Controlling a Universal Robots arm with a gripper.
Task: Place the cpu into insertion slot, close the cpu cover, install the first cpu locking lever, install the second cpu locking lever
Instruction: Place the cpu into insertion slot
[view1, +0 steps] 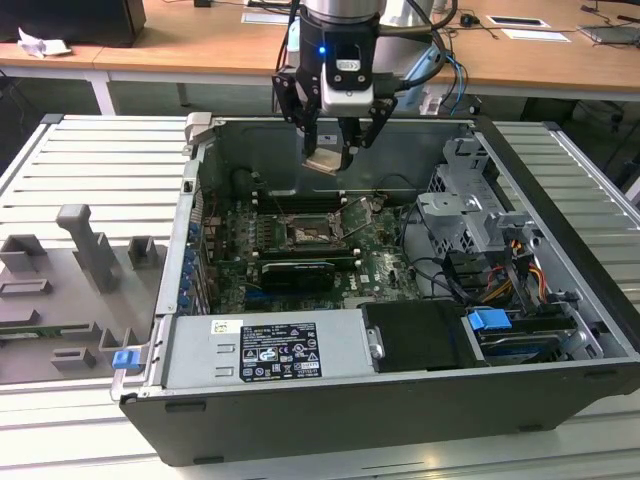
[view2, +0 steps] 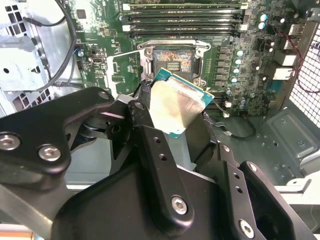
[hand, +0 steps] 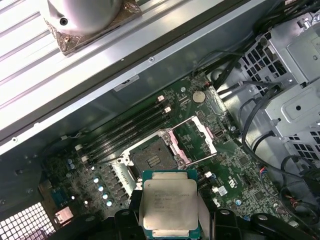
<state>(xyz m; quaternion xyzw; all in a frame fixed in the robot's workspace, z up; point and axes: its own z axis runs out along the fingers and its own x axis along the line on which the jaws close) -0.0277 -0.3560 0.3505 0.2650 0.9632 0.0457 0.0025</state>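
Observation:
My gripper (view1: 331, 150) hangs above the open computer case and is shut on the cpu (view1: 324, 160), a small square chip with a pale metal face. In both wrist views the cpu (view2: 176, 106) (hand: 168, 204) sits between the black fingers (view2: 155, 150). It is held well above the motherboard and apart from it. The insertion slot (view1: 316, 233) (view2: 172, 61) (hand: 154, 159) lies open and empty below. The cpu cover (hand: 193, 142) (view2: 124, 71) is swung up on its hinge beside the socket (view1: 357, 214).
Memory slots (hand: 127, 131) run along one side of the socket. A drive cage (view1: 470, 215) with cables, a black box (view1: 415, 335) and a power supply (view1: 270, 350) stand inside the case. A grey fixture tray (view1: 75, 290) lies at the exterior view's left.

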